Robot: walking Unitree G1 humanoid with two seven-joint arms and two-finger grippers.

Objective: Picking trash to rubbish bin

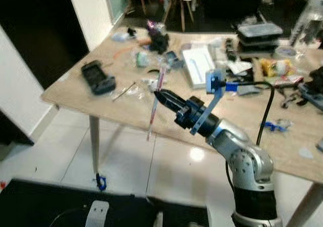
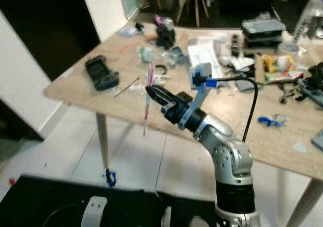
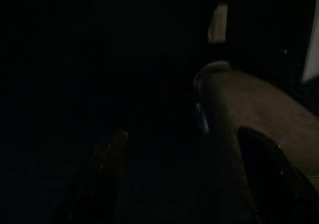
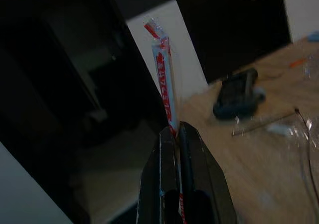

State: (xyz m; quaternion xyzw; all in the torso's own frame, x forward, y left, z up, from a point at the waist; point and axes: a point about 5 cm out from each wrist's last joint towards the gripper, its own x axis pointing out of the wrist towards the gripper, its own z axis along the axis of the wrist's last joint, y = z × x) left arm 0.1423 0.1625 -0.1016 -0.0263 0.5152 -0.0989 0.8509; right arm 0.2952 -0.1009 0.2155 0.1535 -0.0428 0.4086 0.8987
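— The chopstick wrapper (image 4: 165, 79), the long white one printed in red: where is it held?

— It is pinched between the two black fingers (image 4: 162, 179) of the right gripper (image 1: 160, 97), which are closed on it about midway along its length. It is kept nearly upright, one end raised above the fingertips and the other hung below them.

— And where is the gripper itself placed?

— It is stretched out from the silver right arm (image 1: 242, 159) over the near edge of the wooden table (image 1: 126, 108), so that the lower end of the wrapper is seen against the white tiled floor (image 1: 126, 156).

— What is found on the table around it?

— A black device (image 1: 97, 77) is laid near the table's left corner, well apart from the gripper. A thin stick (image 1: 123, 91) is set just beside some clear plastic scraps (image 1: 144, 88). Farther back, a white tray (image 1: 198, 63) is seen near the middle, and stacked black containers (image 1: 258, 35) toward the far right. A small blue piece (image 1: 272, 126) is left close to the arm's black cable (image 1: 265, 111).

— Is the left gripper (image 3: 164, 184) accounted for?

— Its wrist view is very dark. Two dim finger shapes are made out, but whether they are parted or closed cannot be told.
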